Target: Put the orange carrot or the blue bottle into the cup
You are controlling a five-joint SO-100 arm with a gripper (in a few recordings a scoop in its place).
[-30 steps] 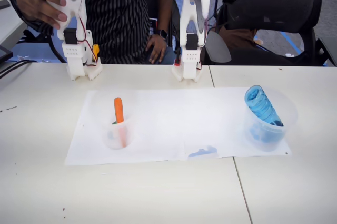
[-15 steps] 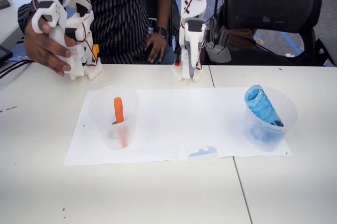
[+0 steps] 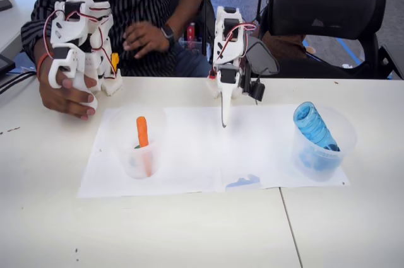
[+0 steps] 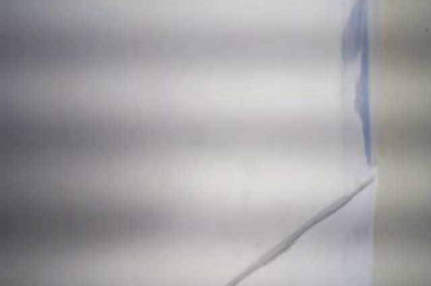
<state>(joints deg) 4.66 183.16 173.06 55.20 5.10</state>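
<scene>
The orange carrot [image 3: 142,132] stands upright, leaning inside a clear tumbler [image 3: 138,162] on the left of the white paper. The blue bottle [image 3: 313,128] leans inside the clear cup [image 3: 344,134] on the right, where darker blue shows at the base. My white gripper [image 3: 223,122] points straight down over the paper's middle rear, between the two tumblers and apart from both. Its fingers look shut with nothing in them. The wrist view is a blur of white paper [image 4: 175,124].
The white paper sheet [image 3: 202,161] lies on the white table [image 3: 189,230] and carries a small blue mark [image 3: 243,181], also blurred in the wrist view [image 4: 357,91]. A person sits behind the table. A black chair [image 3: 328,9] stands at the back right.
My arm has folded down from upright, bringing the gripper low over the paper. The carrot, the bottle and both tumblers have stayed put. The person's hand behind has shifted.
</scene>
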